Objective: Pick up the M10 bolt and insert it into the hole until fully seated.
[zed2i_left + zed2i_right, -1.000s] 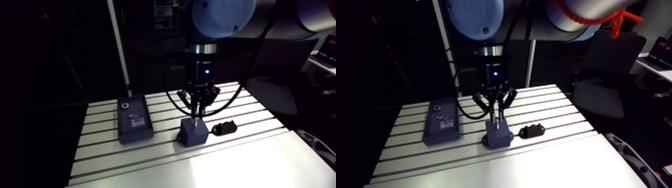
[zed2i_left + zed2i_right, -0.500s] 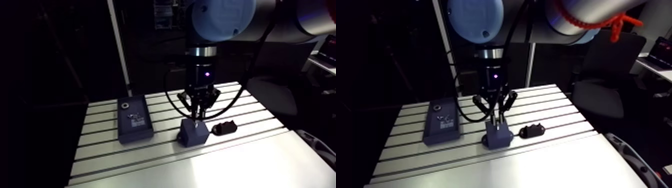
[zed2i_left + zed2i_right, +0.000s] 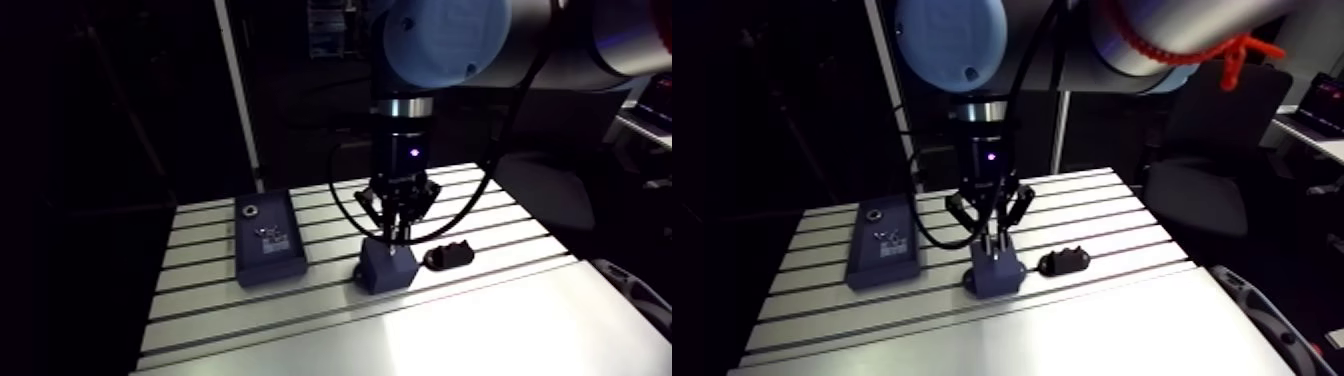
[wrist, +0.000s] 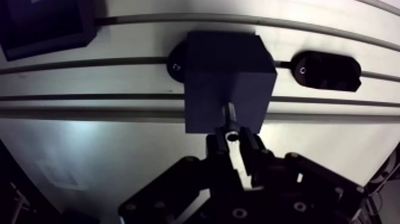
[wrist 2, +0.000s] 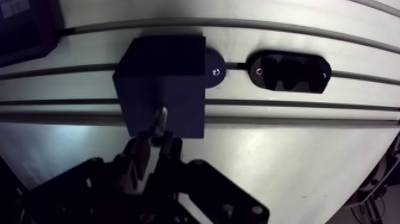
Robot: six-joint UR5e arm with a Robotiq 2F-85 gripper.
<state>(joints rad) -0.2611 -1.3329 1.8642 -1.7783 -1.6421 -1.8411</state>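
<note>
In the wrist view my gripper (image 4: 234, 143) is shut on the M10 bolt (image 4: 230, 116). The bolt's silver shaft points away from the fingers and meets the top face of a dark cube-shaped block (image 4: 229, 65) directly under it. The shaft's tip is dark against the block, so how deep it sits cannot be told. In the arm view the gripper (image 3: 396, 232) hangs straight down over the same block (image 3: 386, 270), mid-table on the slotted top.
A small black oval holder (image 4: 327, 70) lies in a table slot just beside the block. A flat dark box (image 3: 266, 238) with a round metal socket near its far end lies further off, on the block's other side. The table's smooth front strip (image 3: 480, 330) is bare.
The wrist has come down a little over the block, bringing the bolt lower onto its top. The block, the holder and the flat box have stayed put.
</note>
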